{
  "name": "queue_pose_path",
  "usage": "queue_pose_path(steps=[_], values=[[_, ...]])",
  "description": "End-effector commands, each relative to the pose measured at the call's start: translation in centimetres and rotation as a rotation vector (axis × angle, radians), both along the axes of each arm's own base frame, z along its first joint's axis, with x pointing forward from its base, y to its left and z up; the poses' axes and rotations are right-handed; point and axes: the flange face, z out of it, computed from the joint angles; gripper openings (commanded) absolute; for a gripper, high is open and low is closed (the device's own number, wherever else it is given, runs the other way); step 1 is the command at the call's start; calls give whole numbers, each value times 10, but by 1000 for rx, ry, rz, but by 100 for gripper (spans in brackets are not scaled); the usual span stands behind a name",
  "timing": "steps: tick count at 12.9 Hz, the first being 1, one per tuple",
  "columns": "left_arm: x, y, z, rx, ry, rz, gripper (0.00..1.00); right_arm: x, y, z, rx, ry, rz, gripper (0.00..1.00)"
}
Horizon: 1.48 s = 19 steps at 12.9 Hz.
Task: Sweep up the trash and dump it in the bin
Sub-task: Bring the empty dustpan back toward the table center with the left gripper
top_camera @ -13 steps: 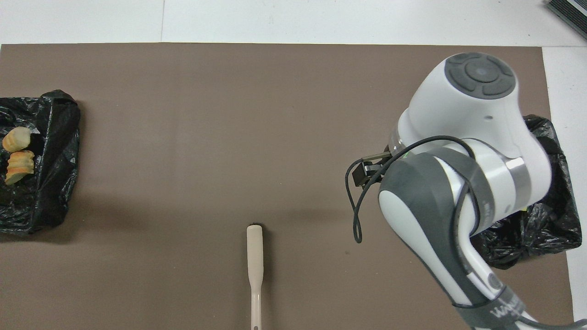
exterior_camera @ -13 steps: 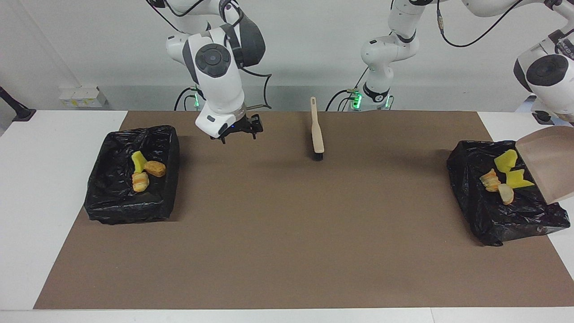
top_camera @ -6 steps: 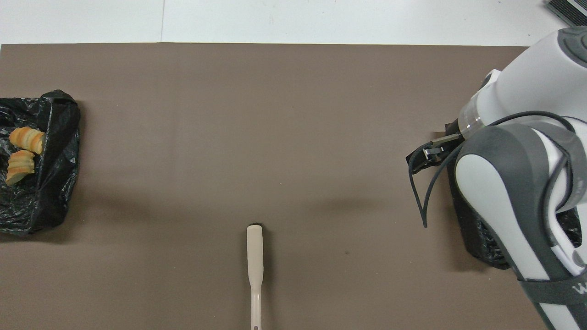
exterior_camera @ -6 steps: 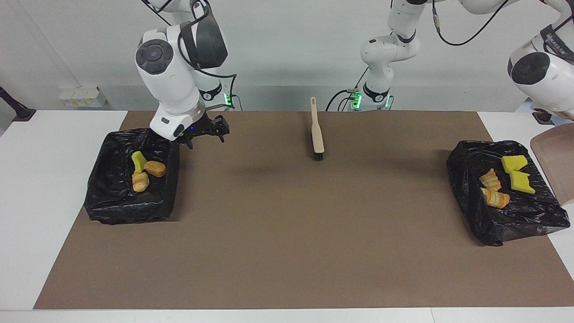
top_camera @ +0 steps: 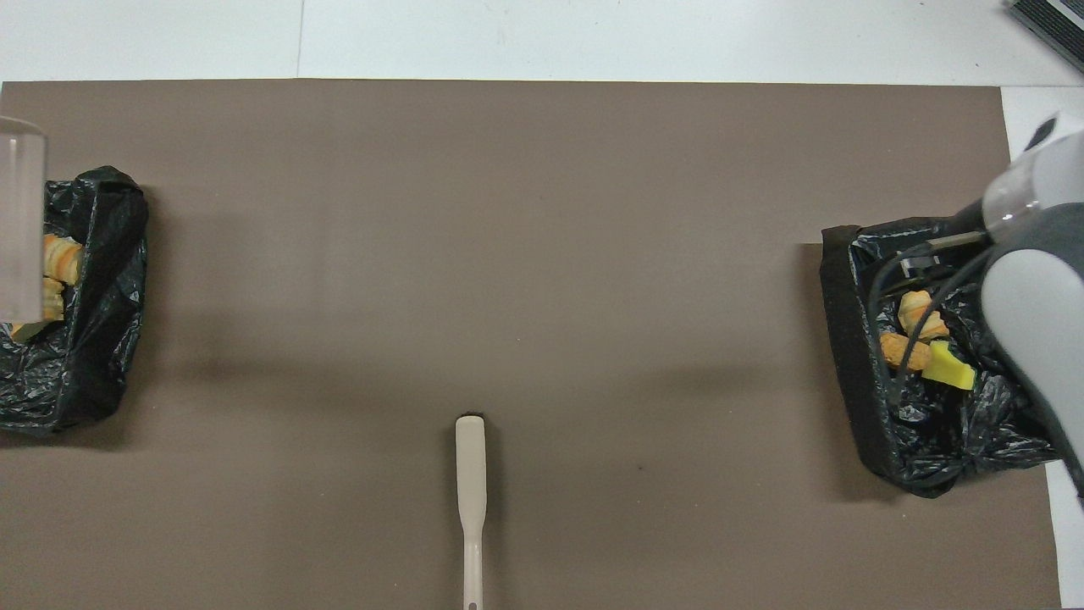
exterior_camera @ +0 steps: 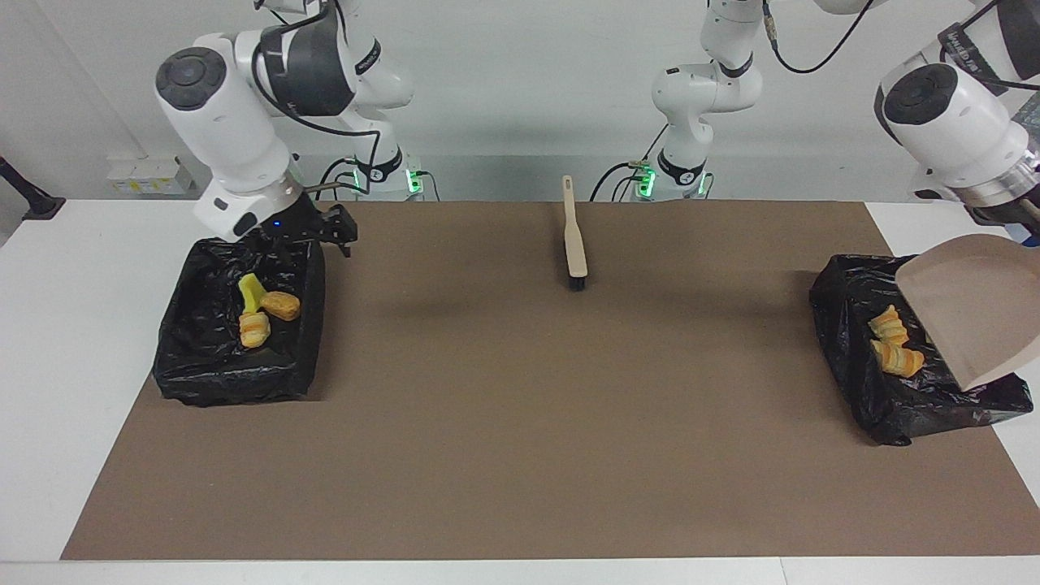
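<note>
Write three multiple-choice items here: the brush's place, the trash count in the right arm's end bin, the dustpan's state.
1. The brush lies: A in a bin; B on the brown mat; C in a gripper.
2. Trash pieces in the bin at the right arm's end: A one; B six; C three.
3. The dustpan is: A held tilted over the other bin; B flat on the mat; C under the brush.
B: it lies on the mat. C: one yellow wedge, two brown chunks. A: the left gripper holds it up.
</note>
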Motion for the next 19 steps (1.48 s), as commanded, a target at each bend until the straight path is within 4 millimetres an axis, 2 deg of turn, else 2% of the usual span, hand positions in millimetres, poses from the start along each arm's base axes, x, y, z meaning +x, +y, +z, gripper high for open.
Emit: queue_pose_path(steps=[1,2,3,6,9,10,11,13,15,17,19], values=[[-15,-49,-10,-188,22,48,0,-6,-36,20,-10,-39,-26,100],[-19,-69,-15,-248,29,39,0,-14,-46,36,-11,-57,-45,100],[-20,-79,-24,-292,36,52,0,-22,-51,48,-13,-72,-65,100],[-31,-153,-72,-423,10,137,0,-30,-52,57,-22,-67,-200,100],[-39,-230,-119,-486,-85,317,0,-32,-43,57,-24,-64,-233,100],[-42,-248,-129,-544,-111,417,0,-31,-39,57,-24,-64,-233,100],[-43,-260,-137,-618,-130,536,0,-30,-37,57,-27,-66,-228,100],[-49,-299,-151,-712,-191,771,0,-30,-35,56,-26,-68,-214,100],[-55,-342,-157,-775,-200,884,0,-35,-27,53,-25,-62,-202,100],[-56,-387,-176,-786,-262,1005,0,-34,-19,54,-106,-75,-137,100],[-51,-405,-179,-806,-344,1156,0,-30,-12,55,-124,-104,-106,100]])
